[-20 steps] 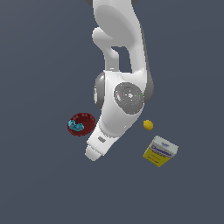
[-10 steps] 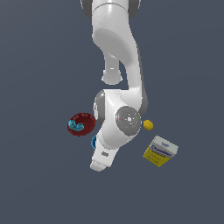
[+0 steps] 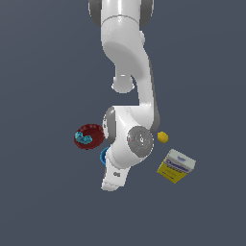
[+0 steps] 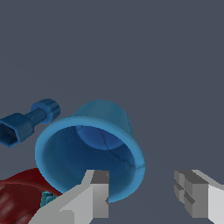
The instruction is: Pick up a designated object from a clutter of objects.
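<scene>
Pincer [image 4: 142, 192] spread wide, holding nothing. Blue cup [image 4: 94, 151] stands upright, rim against one finger [image 4: 94, 194]. Since the earlier frame the arm has lowered, now covering most of the cup.

text: none legible | yellow-and-white box [image 3: 176, 166]: label print too blurred

glossy white arm [image 3: 127, 57], grey jt discs

One blue cup [image 4: 89, 153]; one dark red bowl [image 3: 89, 136] with one teal item [image 3: 85, 139] inside; one yellow lemon [image 3: 163, 137]; one yellow-and-white box [image 3: 176, 166]; one small dark blue piece [image 4: 27, 122]; one robot arm [image 3: 129, 110]; six loose things in all
</scene>
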Controlling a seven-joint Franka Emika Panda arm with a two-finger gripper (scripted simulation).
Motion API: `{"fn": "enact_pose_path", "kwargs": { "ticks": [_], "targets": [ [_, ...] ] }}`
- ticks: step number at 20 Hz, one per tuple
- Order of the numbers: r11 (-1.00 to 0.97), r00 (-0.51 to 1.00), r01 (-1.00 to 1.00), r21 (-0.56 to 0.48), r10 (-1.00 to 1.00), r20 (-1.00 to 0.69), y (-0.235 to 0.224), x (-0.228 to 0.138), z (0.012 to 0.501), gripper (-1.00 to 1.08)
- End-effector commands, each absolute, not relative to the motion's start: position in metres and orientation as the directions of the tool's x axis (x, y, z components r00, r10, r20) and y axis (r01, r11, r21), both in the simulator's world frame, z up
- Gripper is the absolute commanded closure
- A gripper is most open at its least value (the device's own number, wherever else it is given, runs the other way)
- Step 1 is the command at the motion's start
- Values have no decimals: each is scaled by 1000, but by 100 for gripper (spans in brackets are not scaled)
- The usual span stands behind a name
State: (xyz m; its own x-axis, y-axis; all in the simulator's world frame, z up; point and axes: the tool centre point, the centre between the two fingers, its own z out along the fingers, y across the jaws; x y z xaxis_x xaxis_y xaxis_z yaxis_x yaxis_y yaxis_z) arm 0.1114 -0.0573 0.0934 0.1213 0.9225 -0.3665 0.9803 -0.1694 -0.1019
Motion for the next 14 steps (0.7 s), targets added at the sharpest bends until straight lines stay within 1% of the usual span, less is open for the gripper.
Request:
{"fn": "enact_pose_path", "kwargs": {
  "ticks": [1,5,14],
  "targets": [
    [-162,113,981,-105,923,-367,-58,112,92,-20],
    [-166,117,981,-104,923,-367,-59,111,89,-20],
    [-161,112,981,-105,923,-367,-68,106,65,-20]
  ]
}}
